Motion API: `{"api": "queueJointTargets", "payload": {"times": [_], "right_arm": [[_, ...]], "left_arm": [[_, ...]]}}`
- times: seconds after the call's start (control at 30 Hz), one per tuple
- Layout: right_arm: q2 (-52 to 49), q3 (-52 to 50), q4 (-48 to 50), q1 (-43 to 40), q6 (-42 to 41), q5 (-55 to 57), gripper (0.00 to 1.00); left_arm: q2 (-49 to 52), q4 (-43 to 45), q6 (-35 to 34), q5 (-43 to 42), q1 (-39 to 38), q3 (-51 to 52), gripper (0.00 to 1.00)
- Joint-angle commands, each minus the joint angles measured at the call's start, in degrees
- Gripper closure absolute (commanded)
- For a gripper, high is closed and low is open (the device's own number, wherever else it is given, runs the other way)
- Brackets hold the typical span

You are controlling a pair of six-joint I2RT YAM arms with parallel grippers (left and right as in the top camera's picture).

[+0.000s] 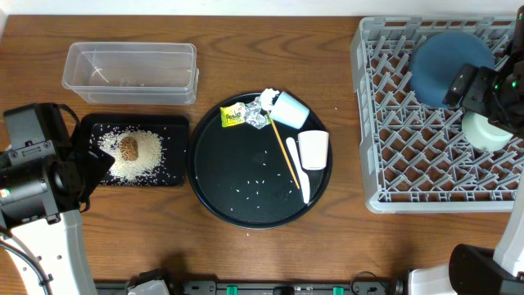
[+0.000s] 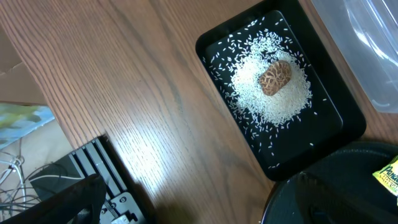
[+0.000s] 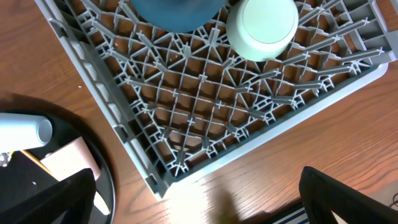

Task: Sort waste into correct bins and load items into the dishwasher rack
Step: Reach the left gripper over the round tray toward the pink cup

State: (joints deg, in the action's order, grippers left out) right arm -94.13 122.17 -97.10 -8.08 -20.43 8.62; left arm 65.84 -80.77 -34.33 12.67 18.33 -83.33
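White rice (image 1: 135, 156) and a brown food lump (image 1: 129, 147) lie in the shallow black bin (image 1: 176, 131); the clear tub (image 1: 131, 72) stands behind it. On the round black tray (image 1: 213, 176) are a yellow wrapper (image 1: 233, 115), silver foil (image 1: 260, 112), tissue (image 1: 268, 97), a light blue cup (image 1: 289, 109), a white cup (image 1: 313, 149) and a white knife (image 1: 300, 168). The grey rack (image 1: 409, 156) holds the dark blue bowl (image 1: 442, 61) and the mint bowl (image 1: 485, 133). My left gripper (image 1: 88, 164) hangs open beside the black bin. My right gripper (image 1: 463, 84) is open above the rack, holding nothing.
A yellow chopstick (image 1: 284, 147) lies across the round tray, with a few stray rice grains (image 1: 258, 184). In the left wrist view the rice (image 2: 273, 93), lump (image 2: 275, 78) and tub (image 2: 367, 43) show. The right wrist view shows the rack's corner (image 3: 155, 180).
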Motion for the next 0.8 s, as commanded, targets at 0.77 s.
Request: {"api": "queueJointTargets", "payload": {"times": [0.77], "right_arm": [[0.2, -0.2, -0.2, -0.1, -0.7, 0.8, 0.01]], "left_arm": [[2.1, 11.4, 19.3, -48.4, -23.6, -0.3, 0.02]]}}
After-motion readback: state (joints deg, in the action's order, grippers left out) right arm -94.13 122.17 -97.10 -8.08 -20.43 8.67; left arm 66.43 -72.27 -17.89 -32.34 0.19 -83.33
